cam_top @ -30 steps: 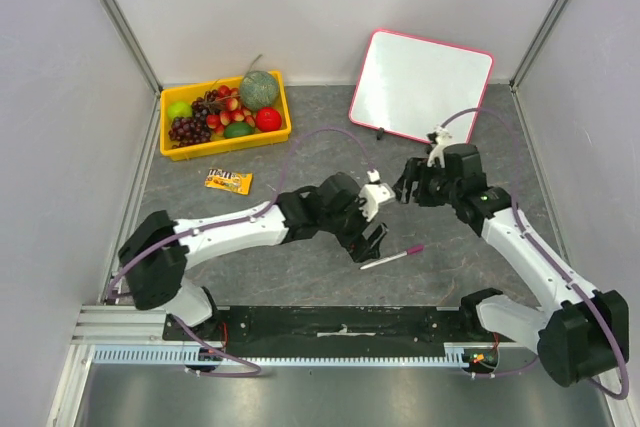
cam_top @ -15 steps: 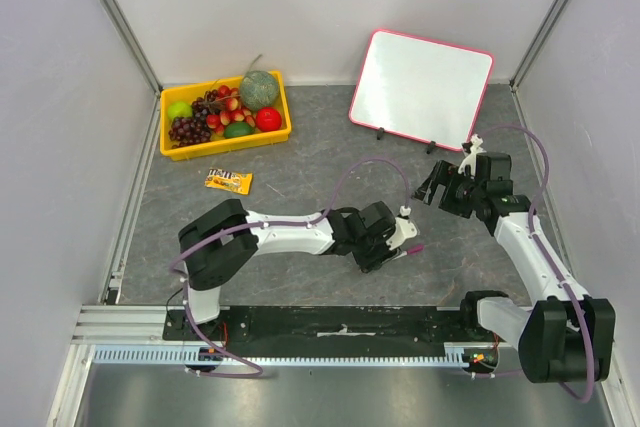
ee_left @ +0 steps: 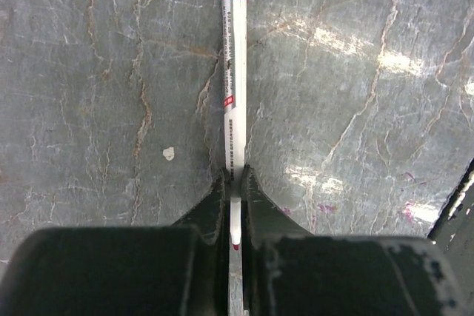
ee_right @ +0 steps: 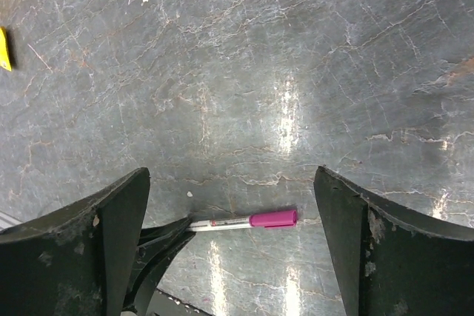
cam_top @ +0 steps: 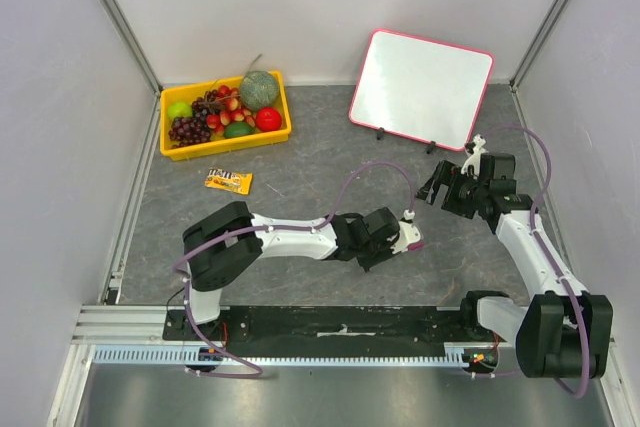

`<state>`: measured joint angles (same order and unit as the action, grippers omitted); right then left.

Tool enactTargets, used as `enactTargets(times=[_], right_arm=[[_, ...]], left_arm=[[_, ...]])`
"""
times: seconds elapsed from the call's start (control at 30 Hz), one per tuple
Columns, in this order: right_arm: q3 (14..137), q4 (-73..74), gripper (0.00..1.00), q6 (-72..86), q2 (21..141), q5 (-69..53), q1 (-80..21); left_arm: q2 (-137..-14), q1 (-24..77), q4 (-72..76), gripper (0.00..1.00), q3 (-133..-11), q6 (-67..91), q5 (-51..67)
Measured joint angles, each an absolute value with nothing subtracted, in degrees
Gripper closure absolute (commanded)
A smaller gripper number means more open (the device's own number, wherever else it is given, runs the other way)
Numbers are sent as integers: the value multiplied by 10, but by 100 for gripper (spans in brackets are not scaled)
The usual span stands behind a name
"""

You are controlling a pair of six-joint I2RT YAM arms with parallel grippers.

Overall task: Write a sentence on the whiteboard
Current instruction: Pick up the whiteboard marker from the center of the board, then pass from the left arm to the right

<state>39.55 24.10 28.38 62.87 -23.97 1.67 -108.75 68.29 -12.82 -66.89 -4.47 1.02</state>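
The whiteboard [cam_top: 420, 87], white with a pink-red rim, leans at the back right on small black feet. Its face is plain white and no sentence is written yet. A marker [cam_top: 413, 245] with a white barrel and magenta cap lies on the grey table. My left gripper [cam_top: 398, 241] is shut on the marker's [ee_left: 233, 94] tail end, jaws [ee_left: 235, 177] pressed to the barrel. In the right wrist view the marker [ee_right: 244, 220] sits below my right gripper [ee_right: 231, 175], which hangs open and empty. From above, the right gripper [cam_top: 437, 187] is up and to the right of the marker.
A yellow tray [cam_top: 164, 129] of fruit stands at the back left. A small orange snack packet [cam_top: 229, 181] lies just in front of it. Grey walls close in the table on three sides, and the arm bases sit along the near edge.
My left arm reached right to the marker and its jaws closed on the barrel's end. My right gripper drew back to the right and opened wider.
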Motion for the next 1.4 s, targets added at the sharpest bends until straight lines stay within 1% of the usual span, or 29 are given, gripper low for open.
enactTargets(times=[0.17, 0.3, 0.47, 0.63, 0.73, 0.87, 1.0, 1.07, 1.17, 1.33, 1.37, 1.4], right_arm=[[396, 241, 2, 278, 635, -244, 17], [407, 243, 2, 273, 645, -248, 17], [433, 229, 2, 269, 661, -280, 17], [435, 180, 2, 276, 674, -358, 13], [441, 155, 2, 282, 684, -378, -20], [455, 107, 2, 298, 693, -392, -116], [458, 9, 9, 349, 696, -414, -187], [458, -45, 15, 381, 702, -423, -200], [456, -123, 19, 427, 715, -435, -214], [455, -194, 25, 471, 733, -456, -229], [454, -199, 28, 475, 735, -459, -230], [448, -217, 35, 489, 738, -469, -232]], left_arm=[[-1082, 680, -118, 98, -662, -38, 0], [-1065, 655, -126, 98, -646, -24, 4], [-997, 565, -154, 98, -624, 3, 34], [-899, 444, -168, 98, -617, 42, 103], [-850, 388, -171, 98, -613, 67, 158], [-812, 347, -175, 98, -611, 96, 249], [-789, 324, -173, 98, -602, 119, 339], [-776, 316, -170, 98, -596, 126, 369], [-761, 309, -160, 98, -594, 137, 407], [-752, 307, -139, 98, -594, 151, 448], [-752, 307, -134, 98, -592, 152, 454], [-752, 307, -129, 98, -590, 156, 467]])
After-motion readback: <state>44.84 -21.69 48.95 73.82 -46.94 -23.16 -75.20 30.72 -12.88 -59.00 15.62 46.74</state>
